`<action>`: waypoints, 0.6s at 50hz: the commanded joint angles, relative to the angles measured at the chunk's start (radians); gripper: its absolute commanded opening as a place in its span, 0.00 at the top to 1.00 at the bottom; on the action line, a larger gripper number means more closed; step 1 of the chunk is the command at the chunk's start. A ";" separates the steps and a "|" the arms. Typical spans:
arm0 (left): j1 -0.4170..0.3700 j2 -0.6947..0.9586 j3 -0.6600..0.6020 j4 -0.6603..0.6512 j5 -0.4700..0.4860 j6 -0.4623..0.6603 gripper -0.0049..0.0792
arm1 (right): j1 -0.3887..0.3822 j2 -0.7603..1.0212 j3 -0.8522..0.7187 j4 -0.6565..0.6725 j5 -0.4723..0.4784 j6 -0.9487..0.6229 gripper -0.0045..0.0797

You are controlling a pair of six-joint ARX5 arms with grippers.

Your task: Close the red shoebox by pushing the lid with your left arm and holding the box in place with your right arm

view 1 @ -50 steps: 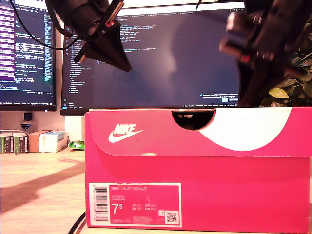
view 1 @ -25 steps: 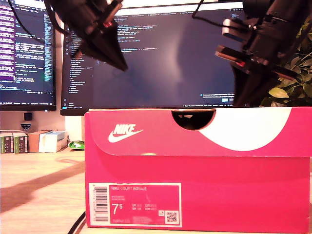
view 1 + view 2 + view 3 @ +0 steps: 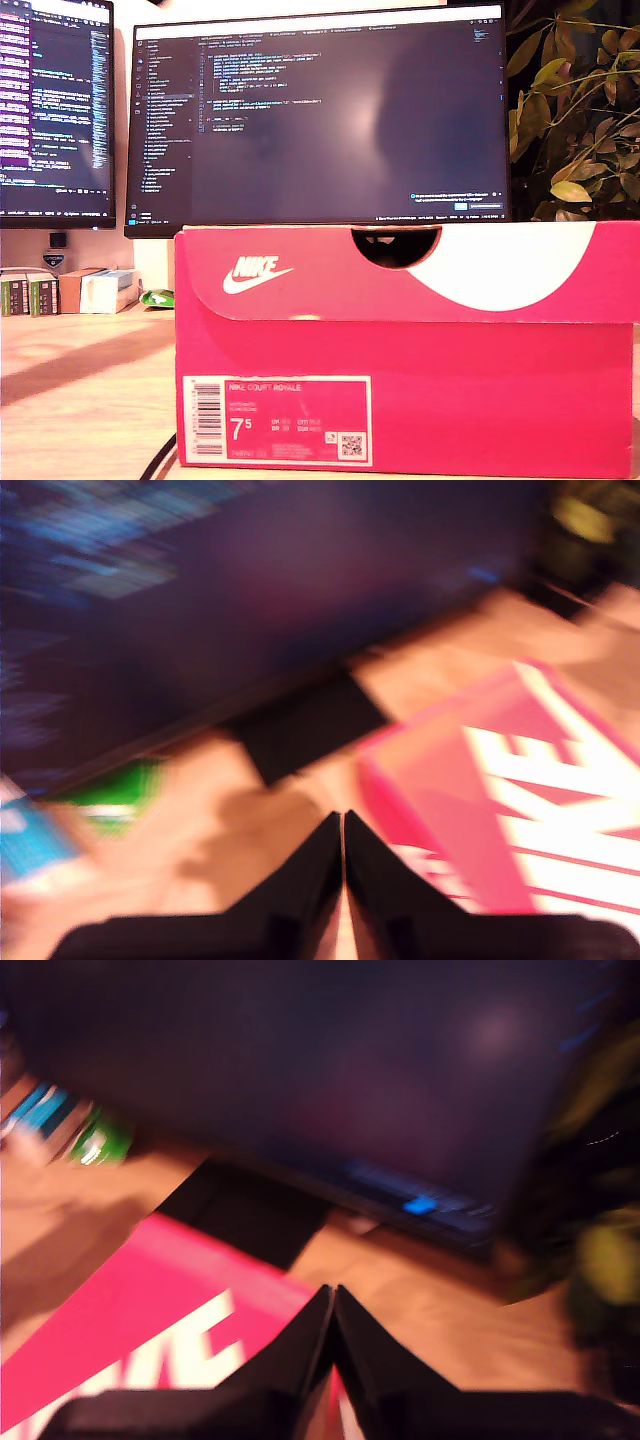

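The red shoebox (image 3: 450,400) fills the lower part of the exterior view, and its lid (image 3: 320,270) lies flat down over the box. No arm shows in that view. In the blurred first wrist view, my first gripper (image 3: 343,822) is shut with its black fingers touching and nothing between them, above the desk beside the box top (image 3: 500,780) with its white lettering. In the second wrist view, my second gripper (image 3: 333,1295) is also shut and empty, hanging over the box top (image 3: 130,1330) near one edge.
Behind the box stand a large monitor (image 3: 320,110) and a second monitor (image 3: 55,110) at the exterior view's left. A leafy plant (image 3: 575,120) stands at its right. Small boxes (image 3: 70,290), a green object (image 3: 155,296) and a dark cable (image 3: 160,462) lie on the wooden desk (image 3: 80,400).
Both arms, which hung above the box at the exterior view's upper left and upper right, have lifted out of that view. The box has not moved.
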 commanded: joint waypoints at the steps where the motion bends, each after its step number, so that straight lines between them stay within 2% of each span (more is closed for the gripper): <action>1: 0.022 -0.011 -0.004 -0.009 -0.002 0.015 0.96 | -0.027 -0.016 -0.004 -0.003 0.004 -0.001 0.96; 8: 0.072 -0.056 -0.047 -0.021 -0.001 0.029 0.96 | -0.073 -0.062 -0.013 -0.013 0.027 -0.002 0.96; 14: 0.098 -0.113 -0.135 0.006 -0.001 0.033 0.96 | -0.103 -0.106 -0.043 -0.019 0.029 -0.004 0.96; 30: 0.138 -0.308 -0.502 0.198 0.002 -0.005 0.96 | -0.126 -0.248 -0.220 0.015 0.056 0.000 0.96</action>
